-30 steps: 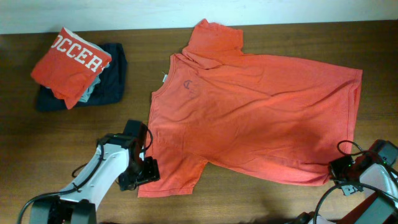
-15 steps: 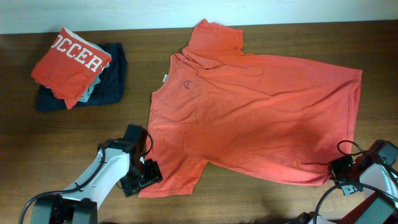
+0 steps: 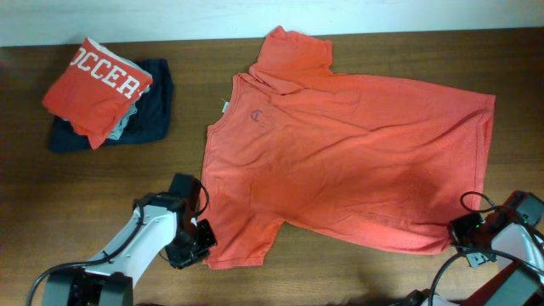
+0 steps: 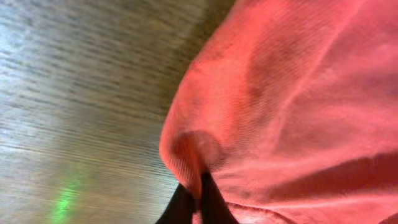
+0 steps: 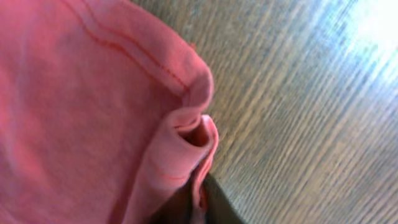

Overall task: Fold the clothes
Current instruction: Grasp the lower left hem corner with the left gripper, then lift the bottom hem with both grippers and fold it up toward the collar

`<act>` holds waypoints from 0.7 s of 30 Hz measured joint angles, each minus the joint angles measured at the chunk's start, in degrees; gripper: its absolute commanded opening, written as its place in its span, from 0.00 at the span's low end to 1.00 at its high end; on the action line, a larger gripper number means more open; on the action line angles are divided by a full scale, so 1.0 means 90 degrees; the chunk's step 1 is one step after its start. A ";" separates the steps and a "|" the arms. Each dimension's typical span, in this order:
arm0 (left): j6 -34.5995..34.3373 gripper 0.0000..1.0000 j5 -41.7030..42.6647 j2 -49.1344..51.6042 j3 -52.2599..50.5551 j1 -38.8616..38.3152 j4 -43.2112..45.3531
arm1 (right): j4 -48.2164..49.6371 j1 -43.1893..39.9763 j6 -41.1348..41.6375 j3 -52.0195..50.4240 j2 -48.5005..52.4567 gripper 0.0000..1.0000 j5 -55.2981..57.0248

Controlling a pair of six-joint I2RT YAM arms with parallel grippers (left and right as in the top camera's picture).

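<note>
Shirt (image 3: 357, 161) lay spread flat across the middle and right of the table (image 3: 85, 195), collar towards the left, one sleeve pointing at the far edge and the other at the near edge. A small dark mark showed just beside the collar. My left gripper (image 3: 197, 242) stood at the near sleeve's left corner. In the left wrist view its fingers (image 4: 186, 208) were closed together on a pinched fold of the red cloth (image 4: 298, 93), with bare wood (image 4: 74, 93) to the left of it. My right gripper (image 3: 463, 234) stood at the shirt's near right corner, at the hem. The right wrist view showed the stitched hem (image 5: 74, 93) bunched and rolled into the closed fingers (image 5: 214, 205), with wood (image 5: 311, 124) to the right. At the far left corner of the table a folded red top (image 3: 98, 81) with white lettering rested on a navy garment (image 3: 157, 110), well apart from the shirt.
</note>
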 measured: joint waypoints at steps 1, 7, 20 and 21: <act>0.0051 0.01 0.0012 0.0000 0.0000 0.0000 -0.0002 | -0.0005 0.0000 0.0019 0.0000 0.0000 0.04 -0.0002; 0.0338 0.01 -0.0010 0.0024 0.0194 0.0000 -0.0032 | -0.0289 0.0005 -0.0005 0.0063 0.0024 0.04 -0.0109; 0.0784 0.01 -0.0032 0.0039 0.2390 0.0000 -0.0073 | -0.1722 0.0029 -0.0029 0.1054 0.0204 0.04 -0.0255; 0.0789 0.01 -0.0034 0.0039 0.2509 0.0000 -0.0044 | -0.1761 0.0036 -0.0024 0.1129 0.0206 0.04 -0.0253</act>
